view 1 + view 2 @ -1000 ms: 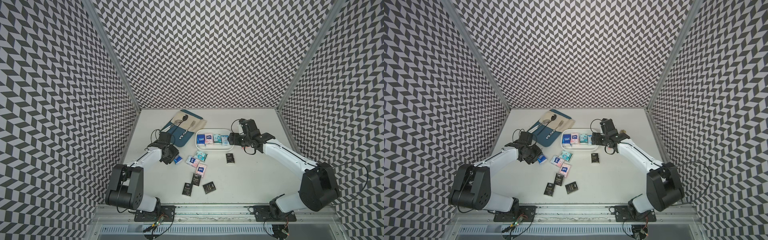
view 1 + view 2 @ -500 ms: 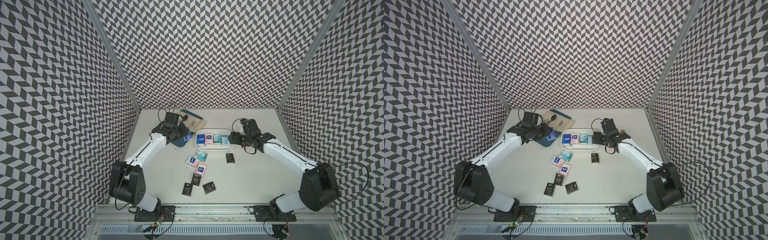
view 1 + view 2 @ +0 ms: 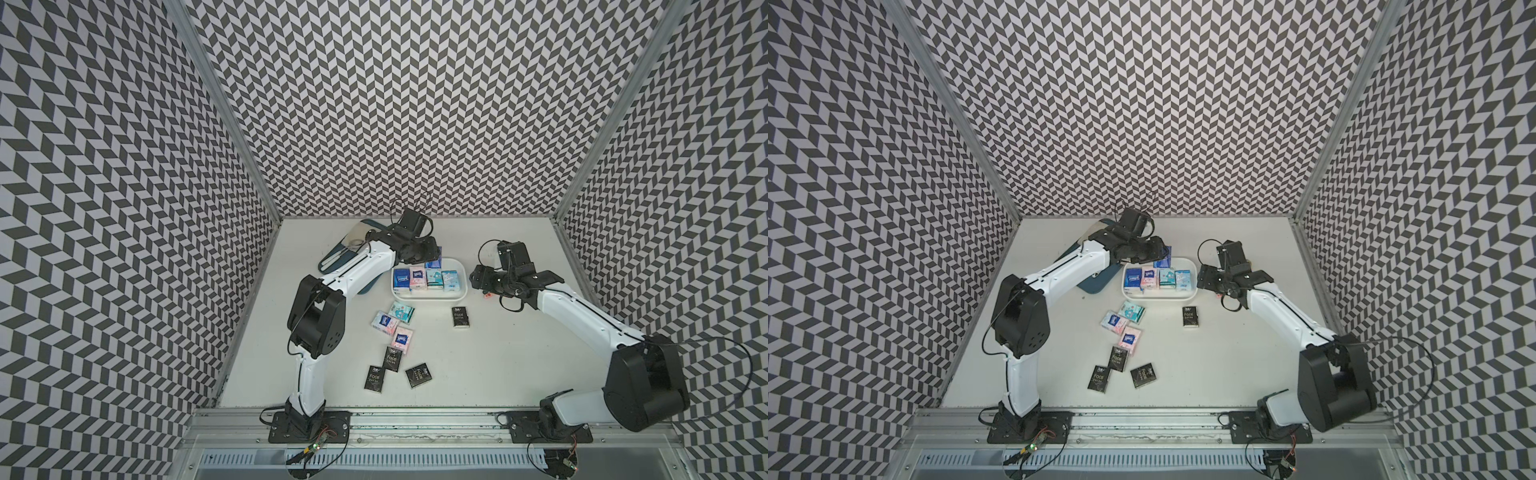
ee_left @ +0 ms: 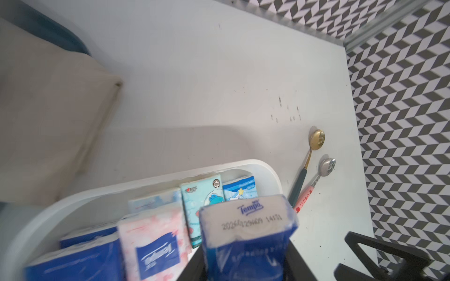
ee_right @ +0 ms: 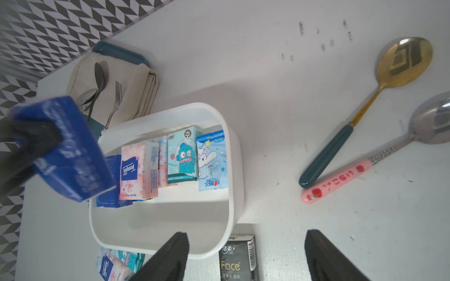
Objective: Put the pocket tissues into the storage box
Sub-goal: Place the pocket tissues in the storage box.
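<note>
The white table (image 3: 519, 365) stands between walls (image 3: 415, 104) with a black-and-white chevron pattern. In both top views the box (image 3: 428, 297) lies near the middle of the table, with a row of packets (image 3: 419, 277) standing inside it. The left gripper (image 3: 432, 255) is at 12 o'clock of the box. It is closed on a blue packet (image 3: 433, 263) and holds it above the far rim. If this packet touches the row below, I cannot tell.

The right gripper (image 3: 476, 279) is at 3 o'clock of the box, near its end wall. Its jaws are wide apart and hold nothing.

Only the top views show all the loose packets (image 3: 392, 357): six lie together at 7 o'clock of the box. One Face packet (image 3: 460, 318) lies alone at 5 o'clock. The blue tray (image 3: 334, 259) is at 10 o'clock, partly under the left arm.

The wrist views show what the top views hide. The left wrist view shows the word "Tempo" and a printed code on the end of the held packet. Two spoons (image 5: 365, 104) lie side by side just beyond the box, one gold and one with a pink handle. The right wrist view also shows the cloth (image 5: 143, 97) on the tray, with a fork (image 5: 115, 97) on it.
</note>
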Controlling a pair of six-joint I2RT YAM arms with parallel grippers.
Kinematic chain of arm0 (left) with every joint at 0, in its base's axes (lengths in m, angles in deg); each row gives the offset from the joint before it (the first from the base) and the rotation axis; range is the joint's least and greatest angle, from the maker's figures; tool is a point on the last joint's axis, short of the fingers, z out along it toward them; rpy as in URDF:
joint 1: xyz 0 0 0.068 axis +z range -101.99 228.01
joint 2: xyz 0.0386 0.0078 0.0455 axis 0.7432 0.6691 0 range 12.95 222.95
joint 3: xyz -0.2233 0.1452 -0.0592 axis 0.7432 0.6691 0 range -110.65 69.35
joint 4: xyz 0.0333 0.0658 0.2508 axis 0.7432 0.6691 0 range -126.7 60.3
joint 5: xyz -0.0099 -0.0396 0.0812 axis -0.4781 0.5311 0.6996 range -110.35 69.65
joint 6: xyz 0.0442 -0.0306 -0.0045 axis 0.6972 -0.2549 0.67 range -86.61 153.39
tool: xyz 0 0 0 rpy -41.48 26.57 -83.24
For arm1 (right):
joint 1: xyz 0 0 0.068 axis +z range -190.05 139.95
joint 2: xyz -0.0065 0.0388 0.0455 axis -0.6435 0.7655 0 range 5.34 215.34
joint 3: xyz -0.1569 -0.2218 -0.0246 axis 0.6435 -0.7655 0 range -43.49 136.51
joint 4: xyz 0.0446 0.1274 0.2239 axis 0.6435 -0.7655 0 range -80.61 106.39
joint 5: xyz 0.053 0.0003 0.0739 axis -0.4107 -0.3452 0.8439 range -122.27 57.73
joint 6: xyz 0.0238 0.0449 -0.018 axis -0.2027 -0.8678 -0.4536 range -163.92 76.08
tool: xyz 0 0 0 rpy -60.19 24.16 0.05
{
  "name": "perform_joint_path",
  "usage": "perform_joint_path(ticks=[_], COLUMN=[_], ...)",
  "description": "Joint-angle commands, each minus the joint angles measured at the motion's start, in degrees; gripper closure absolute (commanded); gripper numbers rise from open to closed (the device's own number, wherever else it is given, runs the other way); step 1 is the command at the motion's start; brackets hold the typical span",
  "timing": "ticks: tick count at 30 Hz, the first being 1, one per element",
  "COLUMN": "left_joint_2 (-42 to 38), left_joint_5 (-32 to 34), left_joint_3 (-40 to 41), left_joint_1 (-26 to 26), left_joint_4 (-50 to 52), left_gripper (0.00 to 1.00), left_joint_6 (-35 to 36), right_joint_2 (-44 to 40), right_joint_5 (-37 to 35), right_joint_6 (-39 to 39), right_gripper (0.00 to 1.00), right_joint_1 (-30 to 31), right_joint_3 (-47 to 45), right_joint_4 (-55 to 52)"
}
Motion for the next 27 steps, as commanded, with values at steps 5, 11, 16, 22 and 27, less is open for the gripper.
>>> perform_joint_path(ticks=[5,11,16,22,27], left_joint_2=[8.44,10.21,9.23,9.6,9.23], left_joint_5=[0.13,1.47,4.14,6.51,7.19], left_joint_3=[-7.71,-8.13,-5.04,-4.83,-5.04], left_joint_1=[-2.01,-2.03,-1.89,-1.28,-0.88], left_joint_4=[4.58,5.54,4.65,5.75,5.89], left_gripper=[0.56,0.54,0.53,0.49,0.35], left_joint_6=[0.85,-0.14,-0.58,-1.06,-1.78], right_joint_2=[-3.49,-3.56,-3.24,-2.91,-2.9], right_joint_5=[-0.5,0.04,0.89,1.22,2.89], right_joint_6=[-0.11,0.26,0.1,0.04,0.83], right_gripper=[0.2,0.2,0.2,0.2,0.2], right_joint_1=[-1.93,-2.86,-2.95,-2.95,-2.95], right_joint_3=[-1.39,-1.67,-2.06,-2.19,-2.45], right_joint_4=[1.5,1.67,2.29,2.35,3.22])
